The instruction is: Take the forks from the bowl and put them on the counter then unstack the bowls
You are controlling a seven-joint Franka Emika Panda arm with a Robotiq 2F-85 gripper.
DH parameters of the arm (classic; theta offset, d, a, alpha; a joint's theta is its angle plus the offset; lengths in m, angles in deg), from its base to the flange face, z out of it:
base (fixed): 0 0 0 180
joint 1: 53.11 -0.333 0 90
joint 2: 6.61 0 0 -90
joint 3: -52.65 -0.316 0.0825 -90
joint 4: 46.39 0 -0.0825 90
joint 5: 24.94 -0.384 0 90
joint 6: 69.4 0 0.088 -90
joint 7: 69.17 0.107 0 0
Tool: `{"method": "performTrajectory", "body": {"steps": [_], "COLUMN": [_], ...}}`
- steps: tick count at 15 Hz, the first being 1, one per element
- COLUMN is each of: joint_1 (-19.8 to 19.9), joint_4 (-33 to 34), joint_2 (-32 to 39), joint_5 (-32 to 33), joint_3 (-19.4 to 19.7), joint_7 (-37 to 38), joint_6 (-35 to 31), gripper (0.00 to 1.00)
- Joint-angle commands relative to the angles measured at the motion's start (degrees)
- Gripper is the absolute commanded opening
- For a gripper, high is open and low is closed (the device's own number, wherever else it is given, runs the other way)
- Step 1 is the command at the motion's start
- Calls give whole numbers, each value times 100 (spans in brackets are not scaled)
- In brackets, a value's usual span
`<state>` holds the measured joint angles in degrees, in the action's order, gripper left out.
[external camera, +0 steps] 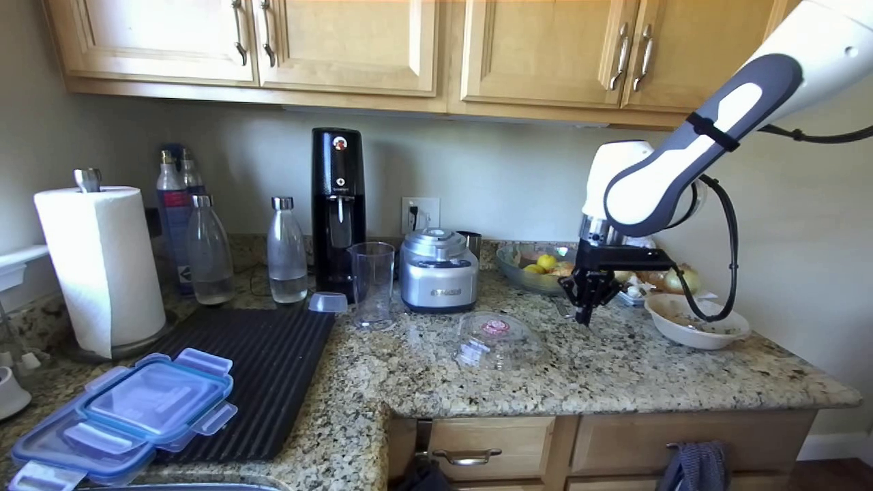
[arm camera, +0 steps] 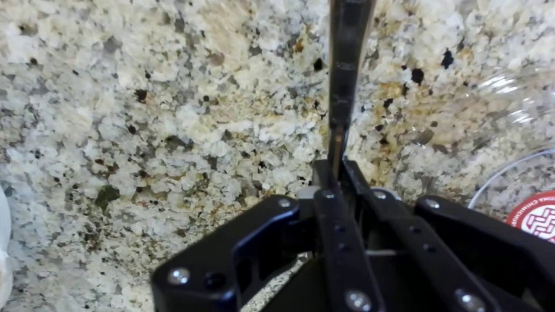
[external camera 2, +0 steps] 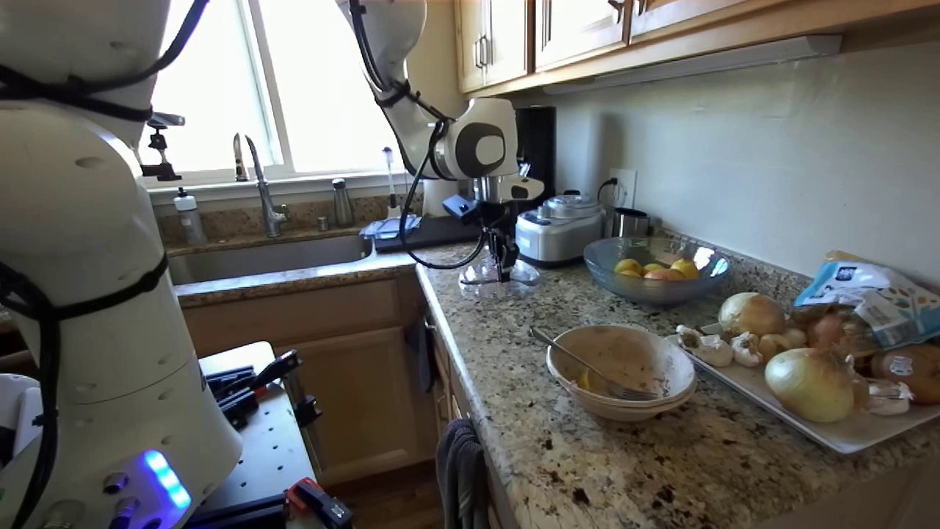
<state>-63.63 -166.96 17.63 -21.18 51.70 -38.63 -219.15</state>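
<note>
In an exterior view, nearest: stacked bowls (external camera 2: 633, 348) on counter (external camera 2: 514, 345), one fork (external camera 2: 576, 358) in the top one, handle over its 10 o'clock rim. Farther, 10–11 o'clock of them, gripper (arm camera: 337, 168) pinched narrow on second fork (arm camera: 345, 73), pointing 12 o'clock in wrist view. Food processor (external camera 2: 559, 236) beyond, at 2 o'clock from gripper.

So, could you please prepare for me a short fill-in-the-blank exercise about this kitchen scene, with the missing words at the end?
1. In the wrist view, the gripper is ____ (open/closed) on a slim metal utensil.
2. In an exterior view, a fork rests ____ (in/beside) the upper off-white bowl.
3. The off-white bowls form a stack of ____ (number).
4. In an exterior view, the paper towel roll stands ____ (left/right) of the black ribbed drying mat.
Missing words: closed; in; two; left.
</note>
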Motion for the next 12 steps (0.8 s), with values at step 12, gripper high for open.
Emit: {"method": "performTrajectory", "body": {"steps": [12], "joint_1": [-479], "joint_4": [1454], "joint_2": [1416], "joint_5": [190], "joint_3": [551], "joint_7": [-126], "joint_6": [72], "gripper": [34]}}
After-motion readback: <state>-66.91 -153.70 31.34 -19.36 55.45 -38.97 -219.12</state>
